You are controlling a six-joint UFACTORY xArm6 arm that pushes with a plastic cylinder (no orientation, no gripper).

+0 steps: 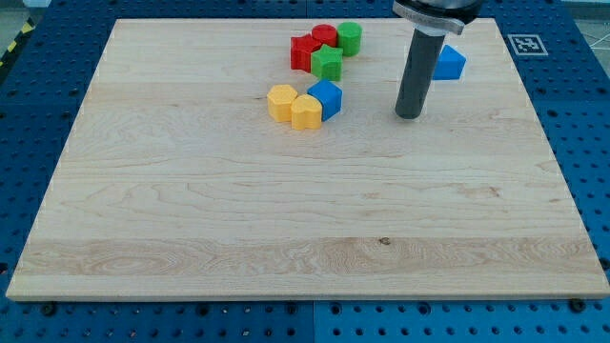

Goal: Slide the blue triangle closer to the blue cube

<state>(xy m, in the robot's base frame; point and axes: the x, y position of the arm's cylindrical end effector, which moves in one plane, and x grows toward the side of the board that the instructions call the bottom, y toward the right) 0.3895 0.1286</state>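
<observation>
The blue triangle [449, 63] lies near the view's top right of the wooden board, partly hidden behind the dark rod. The blue cube [326, 98] sits left of it, at the upper middle, touching a yellow block. My tip [409, 115] rests on the board just below and left of the blue triangle, and well to the right of the blue cube. The tip touches no block.
Two yellow blocks [294, 106] sit together at the blue cube's left. Above them is a cluster: a red star-like block [304, 51], a red cylinder [324, 36], a green cylinder [350, 38] and a green star-like block [327, 63]. The board's edge [305, 297] runs along the bottom.
</observation>
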